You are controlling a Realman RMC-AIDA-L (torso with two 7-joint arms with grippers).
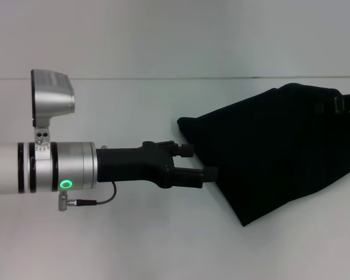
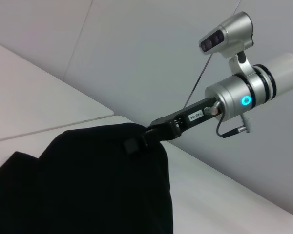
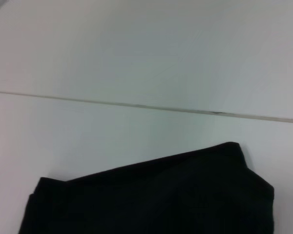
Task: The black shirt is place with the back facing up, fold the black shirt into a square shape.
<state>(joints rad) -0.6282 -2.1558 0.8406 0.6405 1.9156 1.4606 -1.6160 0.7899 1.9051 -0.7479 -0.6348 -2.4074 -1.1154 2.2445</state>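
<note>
White table (image 1: 105, 245) under everything | black shirt (image 1: 280, 151) lies bunched on it | left gripper (image 1: 199, 161) at shirt's near-left edge, fingers open | right gripper (image 2: 136, 144) at shirt's far corner, clamped on the fabric there

1. White tabletop (image 1: 105, 245), plain matte surface, has a thin seam running across it.
2. Black shirt (image 1: 280, 151) lies bunched on its right half, partly lifted at one edge.
</note>
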